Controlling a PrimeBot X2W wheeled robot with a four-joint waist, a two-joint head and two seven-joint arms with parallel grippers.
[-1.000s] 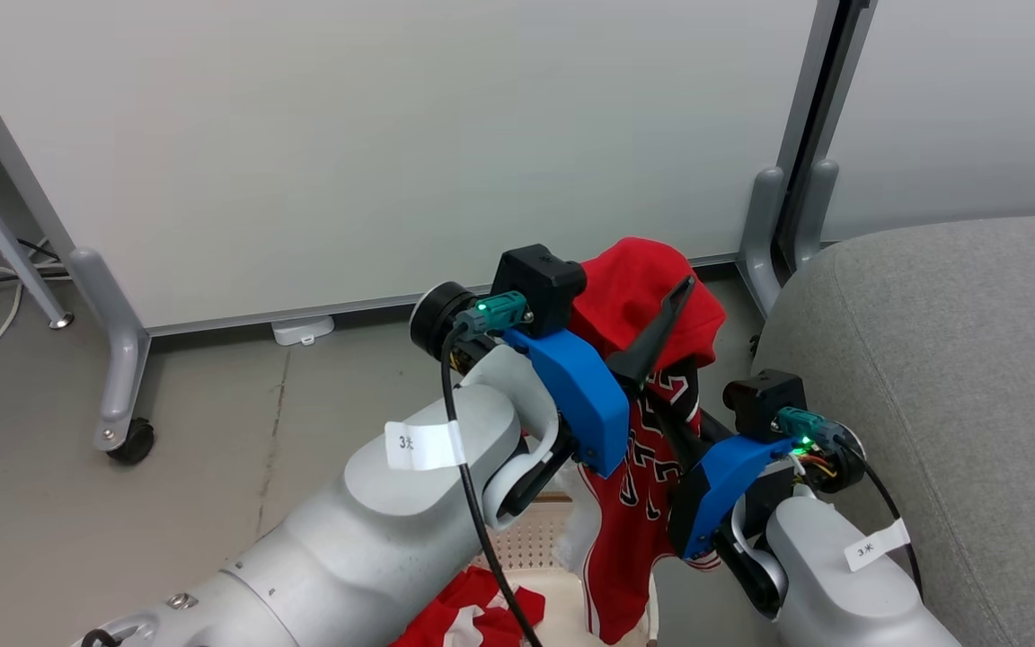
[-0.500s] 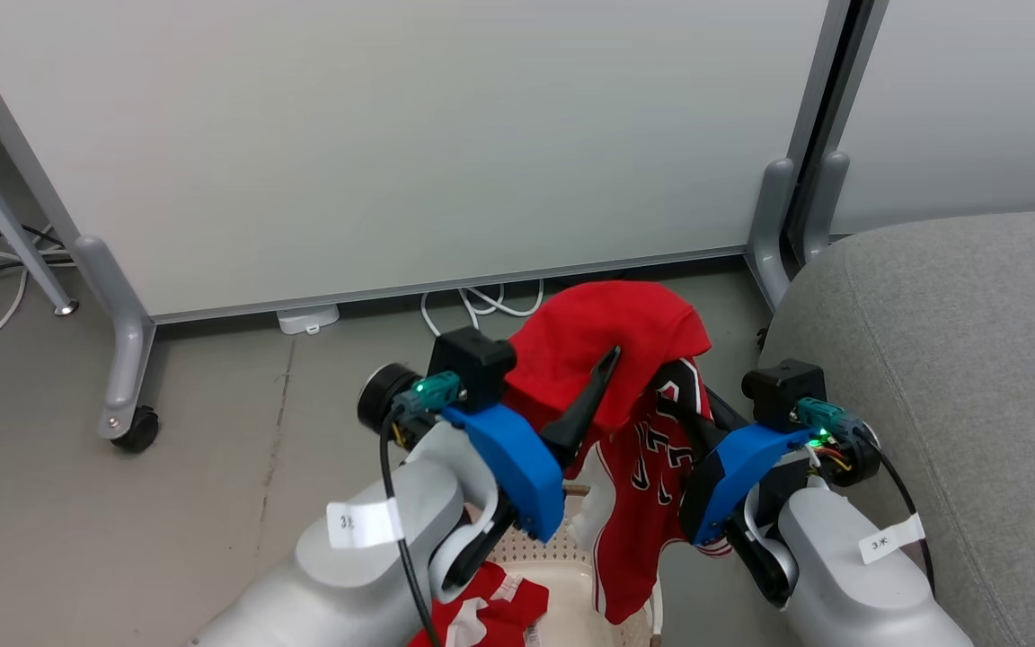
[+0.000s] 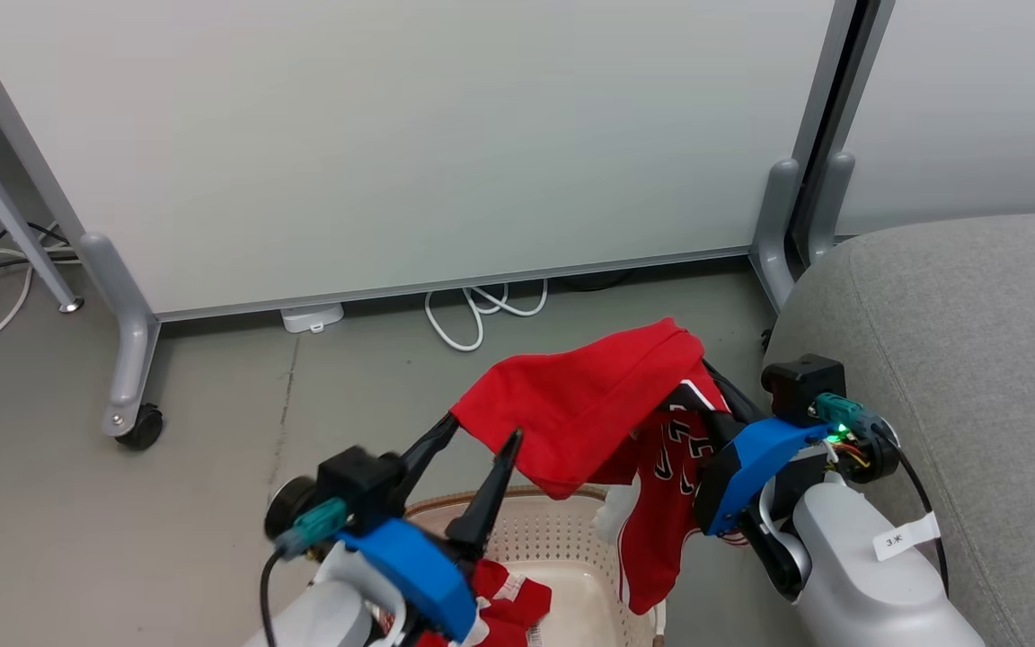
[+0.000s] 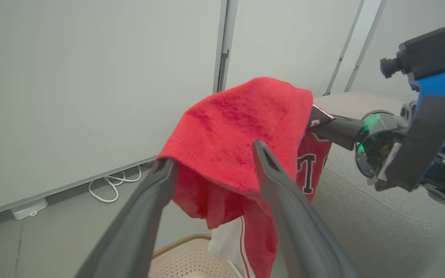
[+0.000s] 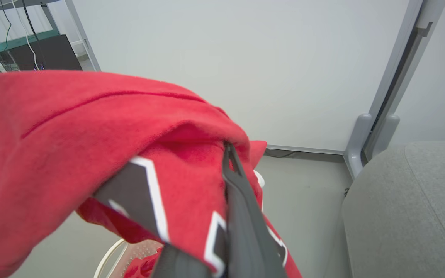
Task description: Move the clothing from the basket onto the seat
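The left gripper (image 3: 482, 431) has its jaws apart, its tips touching the edge of the jersey (image 3: 589, 404), which hangs above the basket (image 3: 553, 539) where the shorts (image 3: 508, 602) lie. The right gripper (image 3: 713, 377) is clamped on the jersey, just beside the seat (image 3: 976, 359).

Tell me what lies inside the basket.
A bunched red-and-white garment lies in the basket. The left tool and its arm hide the left part; the hanging jersey covers the right edge.
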